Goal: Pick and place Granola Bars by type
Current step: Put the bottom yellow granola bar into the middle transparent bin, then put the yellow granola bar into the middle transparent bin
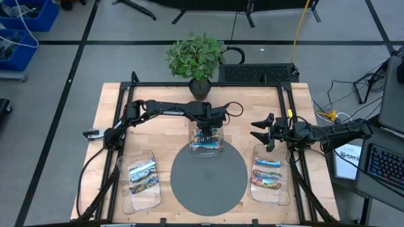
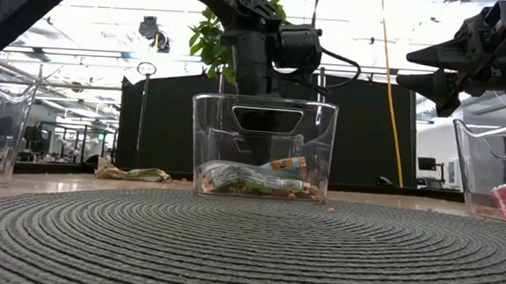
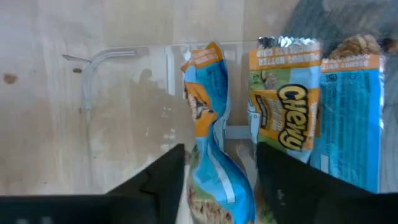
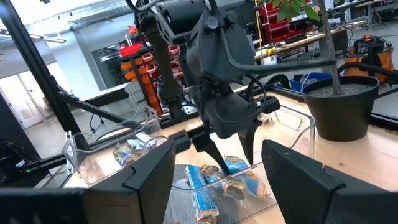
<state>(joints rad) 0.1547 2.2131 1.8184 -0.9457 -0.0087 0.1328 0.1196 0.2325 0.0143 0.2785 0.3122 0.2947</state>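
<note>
Two matte black jointed arms — looping black cables, tapered fingers.

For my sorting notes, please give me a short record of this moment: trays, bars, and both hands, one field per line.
middle tray: clear, holds blue Chewy granola bars
left tray: three bars
right tray: three bars
left hand: inside the middle tray, fingers open on either side of a blue bar
right hand: open, holds nothing, above the table near the right tray
round mat: grey, front of the middle tray on its back edge
</note>
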